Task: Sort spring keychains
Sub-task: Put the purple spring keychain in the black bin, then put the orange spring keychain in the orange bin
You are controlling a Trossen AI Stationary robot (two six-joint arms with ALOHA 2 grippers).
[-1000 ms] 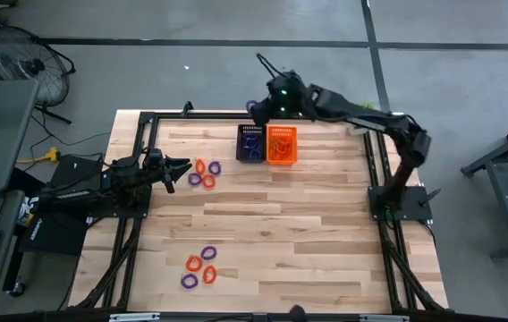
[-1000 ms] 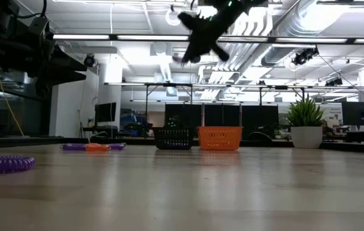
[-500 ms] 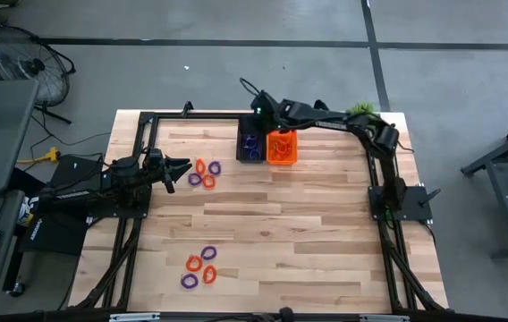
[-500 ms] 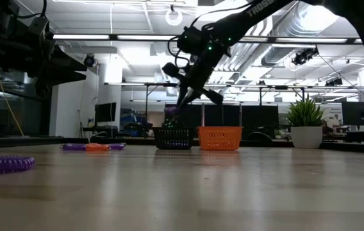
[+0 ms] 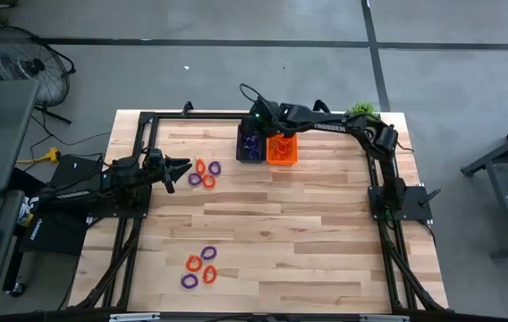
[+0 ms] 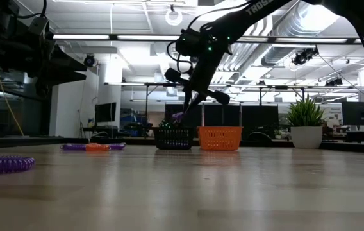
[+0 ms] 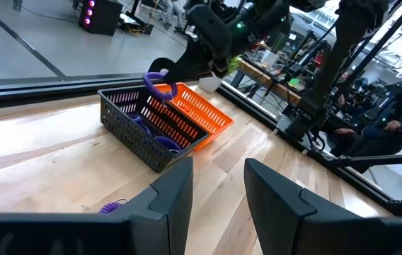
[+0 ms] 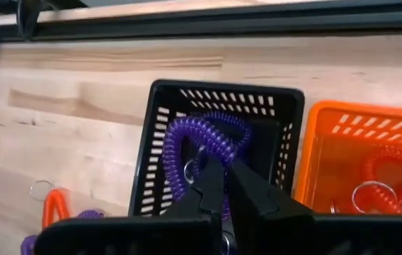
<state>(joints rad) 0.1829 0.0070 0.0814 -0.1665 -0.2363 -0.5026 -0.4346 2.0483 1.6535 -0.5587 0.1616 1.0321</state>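
Note:
My right gripper [image 5: 254,134] hovers over the black slotted basket [image 5: 250,145] at the table's far edge, shut on a purple spring keychain [image 8: 195,149]. The orange basket [image 5: 282,148] stands beside it, touching it, and holds orange coils [image 8: 383,172]. Purple coils [image 7: 164,142] lie in the black basket. Orange and purple keychains lie on the table in two groups: one [image 5: 205,173] just in front of my open left gripper [image 5: 181,167] at the left edge, the other [image 5: 198,266] toward the near edge. My right gripper pinches the purple keychain's coil [image 8: 208,154] between its two fingers, coming from above and slanting down. The loop [image 7: 158,85] hangs clear, just above the black basket's rim [image 6: 173,130].
A black metal frame [image 5: 191,114] runs along the table's far edge close behind the baskets. The wide wooden middle of the table [image 5: 308,215] is bare. A potted plant [image 6: 306,125] stands beyond the far right corner.
My right gripper has come down from high over the far edge to just above the black basket, carrying the purple keychain with it and tipping its fingers downward. The left arm and the keychains on the table have stayed put.

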